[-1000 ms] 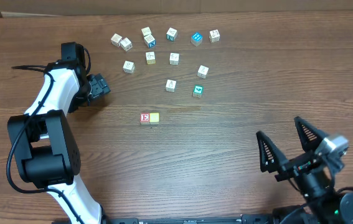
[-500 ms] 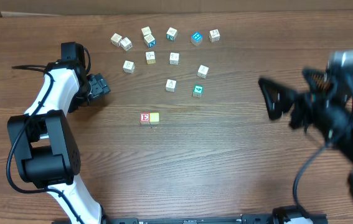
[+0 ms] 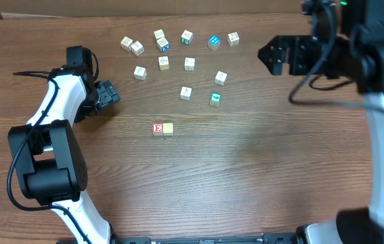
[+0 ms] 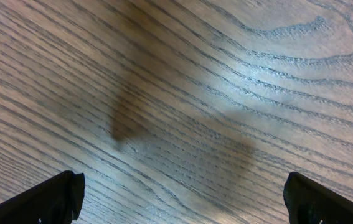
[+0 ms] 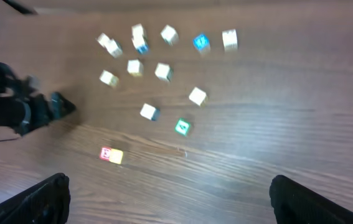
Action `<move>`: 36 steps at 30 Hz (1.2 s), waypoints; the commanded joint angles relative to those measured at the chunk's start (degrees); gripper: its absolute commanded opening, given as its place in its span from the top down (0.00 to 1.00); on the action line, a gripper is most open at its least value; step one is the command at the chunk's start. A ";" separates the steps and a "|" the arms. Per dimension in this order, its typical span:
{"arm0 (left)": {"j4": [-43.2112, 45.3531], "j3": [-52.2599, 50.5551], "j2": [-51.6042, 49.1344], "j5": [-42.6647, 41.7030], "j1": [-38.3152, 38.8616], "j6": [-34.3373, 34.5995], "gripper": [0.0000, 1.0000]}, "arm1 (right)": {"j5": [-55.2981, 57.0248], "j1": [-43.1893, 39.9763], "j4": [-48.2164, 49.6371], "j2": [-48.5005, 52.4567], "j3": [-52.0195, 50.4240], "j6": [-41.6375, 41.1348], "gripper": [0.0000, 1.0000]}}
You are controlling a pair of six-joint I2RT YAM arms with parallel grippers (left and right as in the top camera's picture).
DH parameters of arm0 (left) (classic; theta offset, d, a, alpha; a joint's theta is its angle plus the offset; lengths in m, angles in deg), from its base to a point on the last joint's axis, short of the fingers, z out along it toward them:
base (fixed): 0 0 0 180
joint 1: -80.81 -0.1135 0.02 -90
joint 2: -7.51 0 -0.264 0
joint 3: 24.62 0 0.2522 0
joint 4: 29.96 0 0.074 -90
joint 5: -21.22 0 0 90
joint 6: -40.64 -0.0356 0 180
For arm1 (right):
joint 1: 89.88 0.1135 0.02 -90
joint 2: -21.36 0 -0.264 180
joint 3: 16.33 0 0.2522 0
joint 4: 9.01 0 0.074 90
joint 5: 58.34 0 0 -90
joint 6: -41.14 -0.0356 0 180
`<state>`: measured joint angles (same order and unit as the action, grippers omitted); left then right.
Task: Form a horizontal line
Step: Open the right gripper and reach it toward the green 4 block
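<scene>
Overhead view: the left gripper point(image 3: 108, 93) sat low at the bench's point(image 3: 246, 176) left side. The right gripper point(image 3: 273, 55) was at the upper right.
Left wrist view: only wood grain showed between widely parted fingertips, so the gripper was open and empty.
Right wrist view: blurred and taken from high up, it showed the whole cube field. Its jaws were spread, holding nothing.
Hard to make out: the letters on the loose white cubes point(image 3: 186, 92).
Line: the red E cube point(image 3: 157, 128) and pale yellow cube point(image 3: 168, 128) touched side by side mid-bench. The teal-green cube point(image 3: 215, 99) lay apart from them, up and to the right.
Relative position: the pair was well apart from both grippers.
</scene>
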<state>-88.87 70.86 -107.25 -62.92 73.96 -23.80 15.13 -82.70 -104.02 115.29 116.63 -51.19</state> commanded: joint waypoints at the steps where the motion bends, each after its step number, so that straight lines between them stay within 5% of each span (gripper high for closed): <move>1: 0.04 -0.26 0.66 0.70 0.28 0.20 0.01 | -0.28 0.26 -0.13 2.82 1.51 0.68 0.00; 6: 0.04 -0.26 0.68 0.70 0.28 0.20 0.00 | -2.08 0.26 -2.27 7.04 0.39 0.66 0.04; 10: 0.04 -0.26 0.68 0.70 0.28 0.20 0.00 | -3.30 0.28 -3.78 9.57 0.33 -1.36 0.51; 13: 0.04 -0.26 0.68 0.70 0.28 0.20 0.00 | -3.13 1.07 -3.06 10.19 -0.44 -2.84 0.77; 20: 0.04 -0.26 0.66 0.70 0.28 0.20 0.01 | 3.06 4.66 -0.39 10.25 -4.61 -9.62 0.96; 28: 0.04 -0.26 0.68 0.70 0.28 0.20 0.00 | 12.79 12.00 12.00 10.34 -15.15 -17.88 0.83; 36: 0.04 -0.26 0.68 0.70 0.28 0.20 0.00 | 17.03 16.61 25.75 10.47 -25.75 -21.22 0.33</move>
<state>-88.89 70.86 -107.25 -62.89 73.96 -23.80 29.14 -67.23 -81.27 125.69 94.07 -69.90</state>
